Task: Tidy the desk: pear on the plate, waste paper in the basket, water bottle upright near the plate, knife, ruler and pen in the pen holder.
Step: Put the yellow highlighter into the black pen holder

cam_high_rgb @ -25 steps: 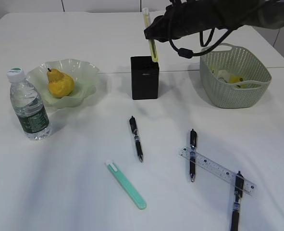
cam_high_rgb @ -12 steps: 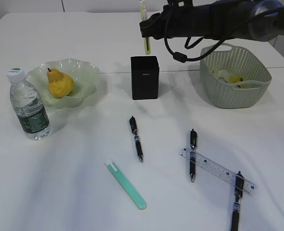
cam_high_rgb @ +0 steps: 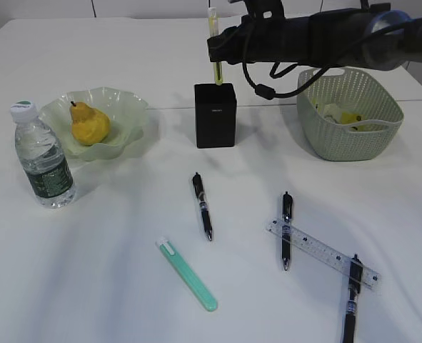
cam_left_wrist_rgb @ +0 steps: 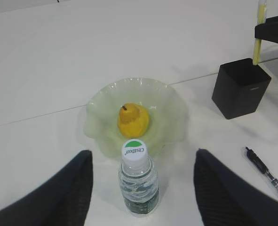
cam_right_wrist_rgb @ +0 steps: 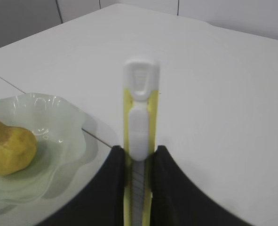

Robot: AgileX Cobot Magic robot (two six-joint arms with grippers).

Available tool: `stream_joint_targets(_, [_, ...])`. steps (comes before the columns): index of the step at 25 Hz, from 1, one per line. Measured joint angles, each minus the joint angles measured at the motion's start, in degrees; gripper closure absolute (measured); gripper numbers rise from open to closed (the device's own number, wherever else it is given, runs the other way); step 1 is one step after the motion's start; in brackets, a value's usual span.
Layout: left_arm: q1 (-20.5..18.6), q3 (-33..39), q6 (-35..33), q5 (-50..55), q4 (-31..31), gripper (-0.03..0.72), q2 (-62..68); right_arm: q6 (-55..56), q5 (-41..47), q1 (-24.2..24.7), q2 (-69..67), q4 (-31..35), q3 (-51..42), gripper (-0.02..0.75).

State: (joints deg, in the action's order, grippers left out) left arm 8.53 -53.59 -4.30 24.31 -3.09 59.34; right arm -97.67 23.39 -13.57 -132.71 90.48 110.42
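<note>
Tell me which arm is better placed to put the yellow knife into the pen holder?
The right arm. Its claw already grips the yellow knife upright over the pen holder; the left claw hovers open by the water bottle.

The pear [cam_high_rgb: 89, 124] sits on the plate [cam_high_rgb: 125, 106], water bottle [cam_high_rgb: 44, 159] just before it; pen holder [cam_high_rgb: 215, 116] stands right (basket [cam_high_rgb: 348, 114] farther right).

Yellow pear [cam_high_rgb: 90, 124], black pen holder [cam_high_rgb: 215, 116], sage-green basket [cam_high_rgb: 348, 136]

Right gripper [cam_right_wrist_rgb: 138, 188] clamped, left gripper [cam_left_wrist_rgb: 143, 188] apparently spread
</note>
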Motion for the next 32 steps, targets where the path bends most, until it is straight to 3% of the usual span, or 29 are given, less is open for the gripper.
stream_joint_targets(32, [0.0,0.0,0.0,-0.22,0.09,0.214,0.0,2.57,0.2,0.0,-6.19,1.98,3.36,0.601])
